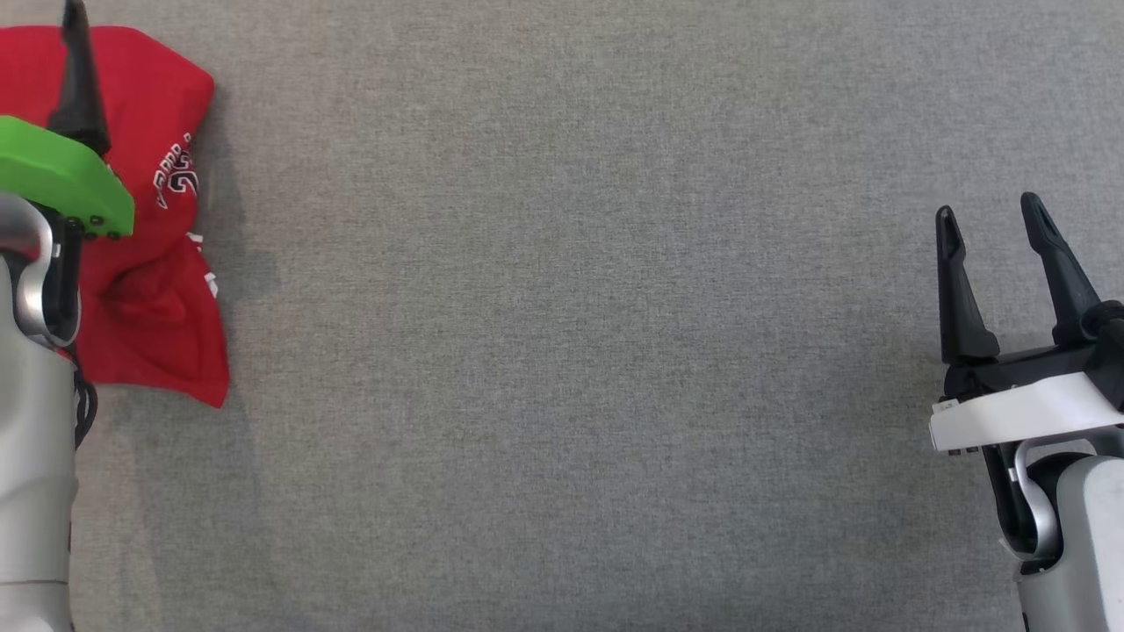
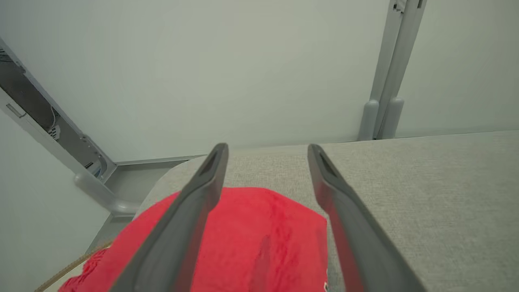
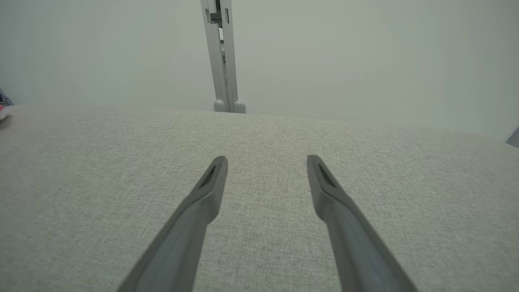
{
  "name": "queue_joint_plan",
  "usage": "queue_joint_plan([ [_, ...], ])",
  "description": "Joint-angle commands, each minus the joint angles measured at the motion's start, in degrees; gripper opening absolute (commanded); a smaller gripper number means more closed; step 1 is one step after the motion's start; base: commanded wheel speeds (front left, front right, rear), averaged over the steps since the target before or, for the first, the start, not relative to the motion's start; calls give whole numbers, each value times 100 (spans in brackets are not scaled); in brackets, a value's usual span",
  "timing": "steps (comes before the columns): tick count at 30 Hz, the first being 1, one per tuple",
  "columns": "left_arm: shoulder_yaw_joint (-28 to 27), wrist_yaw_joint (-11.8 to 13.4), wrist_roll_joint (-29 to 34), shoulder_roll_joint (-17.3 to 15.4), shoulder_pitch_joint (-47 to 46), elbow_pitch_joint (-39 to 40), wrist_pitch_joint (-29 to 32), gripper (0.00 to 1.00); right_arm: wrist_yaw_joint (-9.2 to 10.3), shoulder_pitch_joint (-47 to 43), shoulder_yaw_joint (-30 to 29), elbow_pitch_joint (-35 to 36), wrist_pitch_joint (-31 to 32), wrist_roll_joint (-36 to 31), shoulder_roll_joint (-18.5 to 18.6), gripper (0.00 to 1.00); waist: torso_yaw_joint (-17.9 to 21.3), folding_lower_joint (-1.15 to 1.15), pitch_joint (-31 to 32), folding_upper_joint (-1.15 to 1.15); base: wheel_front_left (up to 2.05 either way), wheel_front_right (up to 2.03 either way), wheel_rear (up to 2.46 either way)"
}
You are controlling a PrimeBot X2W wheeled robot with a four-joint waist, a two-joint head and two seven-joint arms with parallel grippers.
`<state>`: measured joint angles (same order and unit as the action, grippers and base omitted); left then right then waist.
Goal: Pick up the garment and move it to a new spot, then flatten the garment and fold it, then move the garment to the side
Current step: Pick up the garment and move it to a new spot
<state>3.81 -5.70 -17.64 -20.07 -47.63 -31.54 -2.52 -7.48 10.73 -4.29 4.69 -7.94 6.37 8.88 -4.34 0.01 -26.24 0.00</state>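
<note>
Head view, step: the bunched red fabric garment with white lettering (image 1: 158, 290) lies at the far left edge of the grey cloth-covered table (image 1: 571, 351). The garment is still to be picked up, and the left gripper is reaching to grasp it.
Head view, long axis: it runs up the view, away from the robot, with the lettering on its right edge.
Left wrist view, left gripper (image 2: 267, 148): fingers spread over the garment (image 2: 259, 235), nothing pinched.
Right wrist view, right gripper (image 3: 265, 159): fingers spread above bare table (image 3: 101, 162).
</note>
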Motion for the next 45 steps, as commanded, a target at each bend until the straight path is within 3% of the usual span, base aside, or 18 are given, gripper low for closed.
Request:
queue_joint_plan([
  [1,77,-51,-14,-97,-101,-178,141,100,-3,54,-10,27,3,-39,-8,100,145,-1,-177,0,0,0,0],
  [9,582,-169,-250,-255,-152,-1115,1244,100,-3,136,9,-78,-50,18,-30,100,219,-1,-176,0,0,0,0],
  [16,899,-182,-437,-252,-107,-1742,1632,100,-3,199,51,-170,-96,74,-25,100,295,-1,-178,0,0,0,0],
  [17,954,-183,-469,-243,-110,-1817,1681,82,-3,204,55,-178,-99,80,-27,100,299,-1,-178,0,0,0,0],
  [18,1021,-184,-513,-256,-113,-1888,1715,34,-3,213,57,-189,-97,83,-25,100,302,-1,-177,0,0,0,0],
  [19,1064,-184,-556,-255,-113,-1927,1718,0,-3,216,56,-198,-96,85,-22,100,302,-1,-173,0,0,0,0],
  [21,1174,-180,-572,-275,-138,-1957,1667,0,-3,211,60,-221,-98,91,-13,100,294,-1,-146,0,0,0,0],
  [34,1380,-73,-282,-452,-532,-1487,-174,0,-3,32,190,-548,-221,136,-148,100,177,-1,522,0,0,0,0],
  [39,1360,-34,-251,-478,-641,-970,-559,0,-3,-21,208,-746,-289,178,-225,100,178,-1,858,0,0,0,0],
  [45,1431,27,-181,-488,-758,-116,-590,0,-3,-101,217,-976,-403,235,-337,100,350,-1,1161,0,0,0,0],
])
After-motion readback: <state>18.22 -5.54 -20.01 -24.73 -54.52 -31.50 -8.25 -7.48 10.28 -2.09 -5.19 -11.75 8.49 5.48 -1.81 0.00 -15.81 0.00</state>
